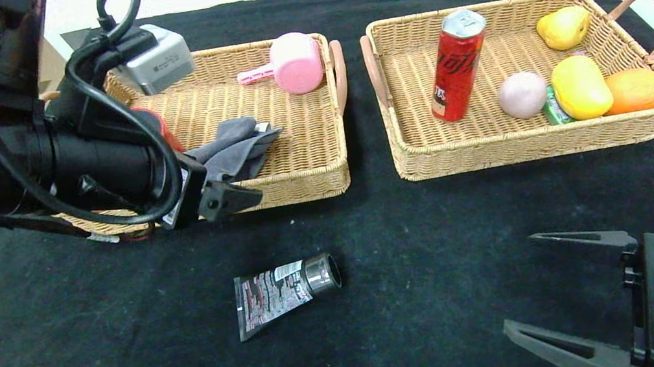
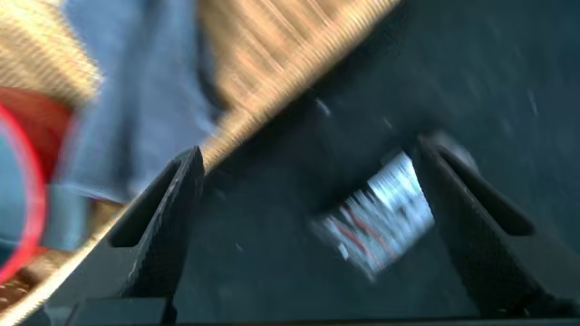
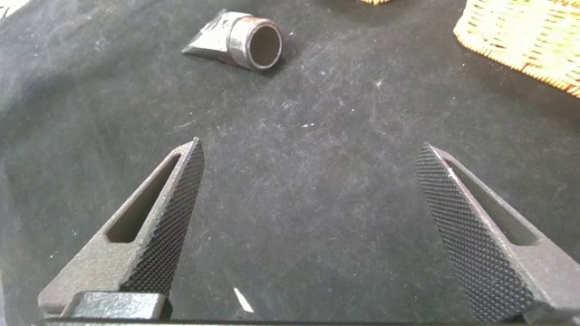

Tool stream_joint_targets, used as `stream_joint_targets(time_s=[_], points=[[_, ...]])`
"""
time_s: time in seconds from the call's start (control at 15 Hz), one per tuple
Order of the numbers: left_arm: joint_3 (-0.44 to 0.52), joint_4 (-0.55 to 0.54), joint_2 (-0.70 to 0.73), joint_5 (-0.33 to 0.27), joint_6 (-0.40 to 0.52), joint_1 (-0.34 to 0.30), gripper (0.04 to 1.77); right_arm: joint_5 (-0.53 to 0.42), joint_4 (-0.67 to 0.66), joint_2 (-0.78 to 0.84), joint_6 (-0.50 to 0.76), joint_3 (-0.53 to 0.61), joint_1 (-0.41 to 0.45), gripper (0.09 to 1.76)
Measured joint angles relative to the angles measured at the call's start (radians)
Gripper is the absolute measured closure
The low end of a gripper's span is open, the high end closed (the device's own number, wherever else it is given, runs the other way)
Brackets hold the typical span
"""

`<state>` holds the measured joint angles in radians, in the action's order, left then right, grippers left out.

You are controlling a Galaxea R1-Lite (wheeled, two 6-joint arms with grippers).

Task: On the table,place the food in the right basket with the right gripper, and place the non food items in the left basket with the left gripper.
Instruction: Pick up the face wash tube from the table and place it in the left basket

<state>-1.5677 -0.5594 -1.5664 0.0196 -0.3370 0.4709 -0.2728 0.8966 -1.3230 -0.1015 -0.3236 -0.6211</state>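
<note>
- The right gripper [image 1: 536,281] sits low at the near right corner of the counter [image 1: 129,346], its two fingers [image 3: 163,226] spread wide with nothing between them.
- The black printed tube [image 1: 281,290] lies on its side on the black cloth just ahead — near the middle of the counter, well short of both baskets, its grey cap pointing right.
- The left gripper [image 2: 308,226] hangs over the near edge of the left basket [image 1: 300,181]; its fingers [image 2: 163,222] stand apart and hold nothing.
- In the left basket, the grey towel [image 1: 236,145] lies crumpled by the near rim, partly behind the left arm; a red pot [image 1: 161,128] shows only as a sliver beside the arm.
- A pink scoop [image 1: 295,62] rests at the far right of that basket.
- The right basket [image 1: 531,144] holds the red can [image 1: 458,65] standing upright, a pale round lump [image 1: 521,94], a yellow oblong piece [image 1: 579,87], an orange fruit [image 1: 634,89] touching it, and a smaller yellow fruit [image 1: 563,28] at the back.
- A green packet [image 1: 551,108] peeks out between the lump and the yellow piece.
</note>
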Motion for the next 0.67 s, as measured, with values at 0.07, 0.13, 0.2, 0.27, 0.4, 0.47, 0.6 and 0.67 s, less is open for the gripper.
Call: stream_joint_targets(time_s=[0.07,0.13,0.2,0.27,0.4,0.47,0.6,0.67], points=[[0.007,-0.048,0.009,0.000,-0.044,0.014,0.13,0.000,-0.001,0.002,0.001,-0.001,0.000,0.14],[0.011,-0.085,0.019,0.001,-0.089,0.026,0.13,0.000,-0.001,0.004,0.001,-0.003,0.001,0.14],[0.015,-0.108,0.027,0.003,-0.114,0.037,0.12,-0.001,-0.002,0.008,0.003,-0.005,0.005,0.14],[0.018,-0.124,0.032,0.006,-0.131,0.051,0.12,-0.005,-0.010,0.014,0.005,-0.011,0.011,0.14],[0.036,-0.141,0.041,0.012,-0.173,0.080,0.12,-0.007,-0.012,0.023,0.006,-0.015,0.017,0.14],[0.050,-0.142,0.045,0.013,-0.198,0.095,0.11,-0.007,-0.016,0.028,0.006,-0.016,0.019,0.14],[0.073,-0.144,0.048,0.014,-0.260,0.105,0.11,-0.008,-0.024,0.036,0.006,-0.017,0.020,0.14],[0.080,-0.144,0.047,0.014,-0.297,0.103,0.11,-0.008,-0.040,0.041,0.007,-0.020,0.020,0.14]])
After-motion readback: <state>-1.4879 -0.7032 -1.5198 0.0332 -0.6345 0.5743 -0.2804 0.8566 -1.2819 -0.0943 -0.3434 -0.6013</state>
